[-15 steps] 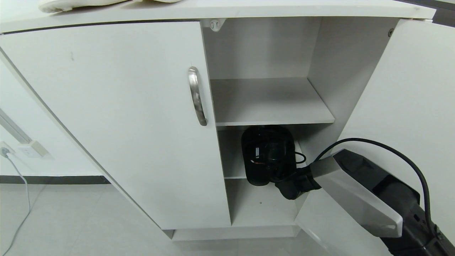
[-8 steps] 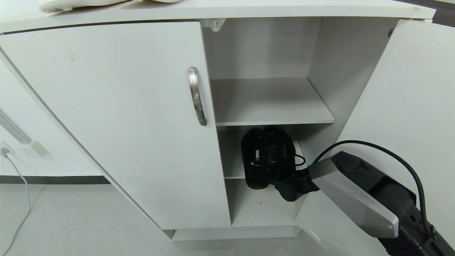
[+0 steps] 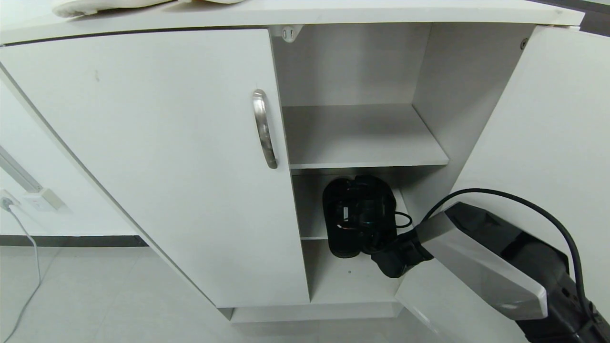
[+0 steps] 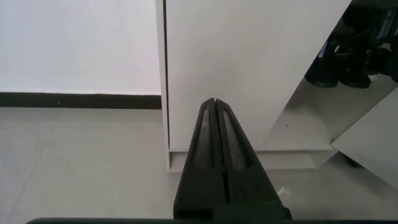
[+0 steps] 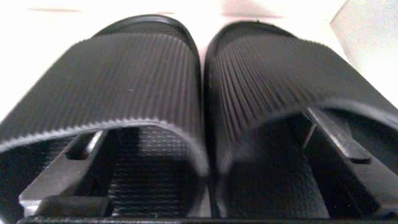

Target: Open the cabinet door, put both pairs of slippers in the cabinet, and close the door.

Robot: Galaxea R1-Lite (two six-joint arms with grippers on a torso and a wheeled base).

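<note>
Right gripper, jaws open at the black slippers at the lower shelf's front edge. Released here, the slippers rest on the shelf. Left gripper: jaws together.

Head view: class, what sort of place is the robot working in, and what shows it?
Probably a home or office storage corner, indoors: a white shelved cabinet, black slippers inside it, a tiled floor and a wall socket.
</note>
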